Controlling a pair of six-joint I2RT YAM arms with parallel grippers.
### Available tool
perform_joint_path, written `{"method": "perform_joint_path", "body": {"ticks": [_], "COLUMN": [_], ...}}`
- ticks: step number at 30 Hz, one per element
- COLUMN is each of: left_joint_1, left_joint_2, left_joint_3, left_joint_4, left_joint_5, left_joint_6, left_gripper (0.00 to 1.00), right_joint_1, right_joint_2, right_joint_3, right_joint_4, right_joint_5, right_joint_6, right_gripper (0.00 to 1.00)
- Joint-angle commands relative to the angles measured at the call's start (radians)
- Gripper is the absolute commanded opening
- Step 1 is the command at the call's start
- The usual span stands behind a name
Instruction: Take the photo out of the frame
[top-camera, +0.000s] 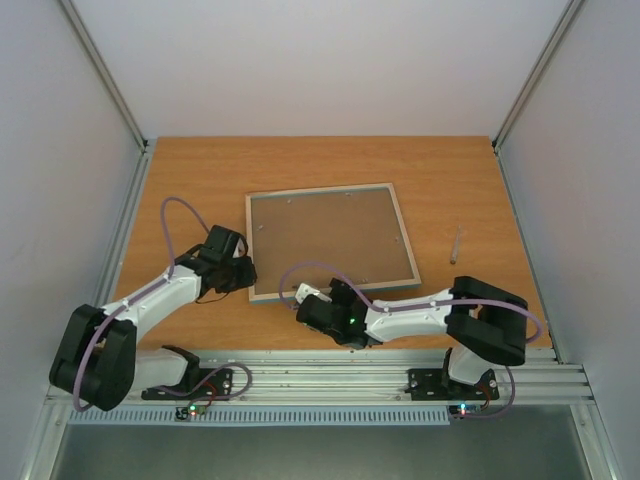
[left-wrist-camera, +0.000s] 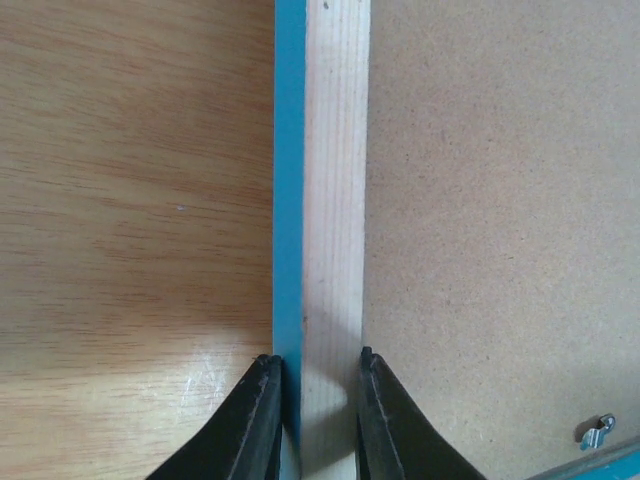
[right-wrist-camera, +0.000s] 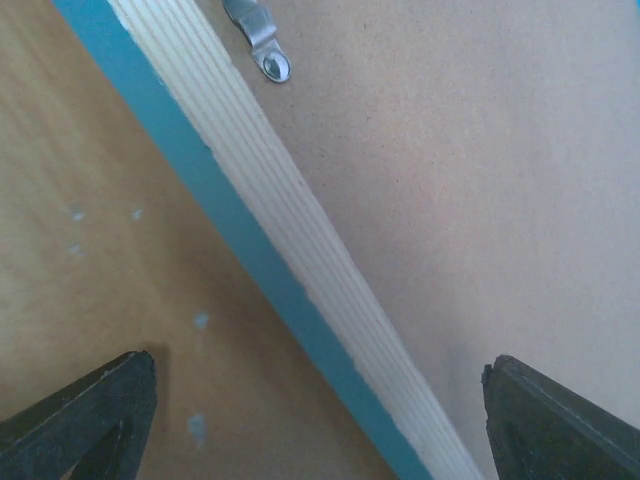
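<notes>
The frame (top-camera: 248, 250) lies face down in the middle of the table, its brown backing board (top-camera: 330, 240) facing up. The photo is hidden. My left gripper (top-camera: 243, 272) is shut on the frame's left rail near the front corner. In the left wrist view the two fingers pinch the pale wood and turquoise rail (left-wrist-camera: 335, 200) from both sides at the gripper (left-wrist-camera: 318, 365). My right gripper (top-camera: 303, 297) stands open over the frame's near edge. Its fingers (right-wrist-camera: 90, 410) straddle the rail (right-wrist-camera: 290, 230) without touching it, one over the table and one over the board (right-wrist-camera: 480, 180).
Small metal clips (right-wrist-camera: 262, 40) (left-wrist-camera: 597, 432) on the backing board are turned clear of the frame's inner edge. A thin pale stick-like object (top-camera: 456, 243) lies on the table right of the frame. Grey walls stand close on both sides, and a metal rail (top-camera: 330, 365) runs along the near edge.
</notes>
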Motion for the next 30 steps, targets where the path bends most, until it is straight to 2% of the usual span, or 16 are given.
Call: {"method": "perform_joint_path", "body": {"ticks": [1, 8, 17, 23, 28, 30], "left_joint_1": [0.006, 0.009, 0.012, 0.02, 0.105, 0.141], "left_joint_2": [-0.068, -0.047, -0.083, -0.109, -0.131, -0.143], "left_joint_3": [0.008, 0.0, -0.008, -0.017, -0.04, -0.048], "left_joint_4": [0.094, 0.11, 0.091, 0.088, 0.129, 0.147], "left_joint_5": [0.041, 0.072, 0.083, 0.099, 0.203, 0.236], "left_joint_6": [0.011, 0.0, 0.008, 0.001, -0.044, -0.062], "left_gripper": [0.02, 0.02, 0.02, 0.03, 0.19, 0.31], "right_joint_1": [0.015, 0.016, 0.006, -0.003, -0.003, -0.003], "right_joint_2": [0.085, 0.206, 0.317, 0.307, 0.268, 0.254], "right_joint_3": [0.027, 0.033, 0.031, 0.015, -0.008, -0.014], "right_joint_4": [0.132, 0.282, 0.46, 0.529, 0.542, 0.536], "right_joint_5": [0.166, 0.305, 0.377, 0.382, 0.38, 0.375], "right_joint_6": [-0.108, -0.201, -0.318, -0.335, -0.335, -0.33], "right_gripper": [0.88, 0.8, 0.7, 0.52, 0.45, 0.42]}}
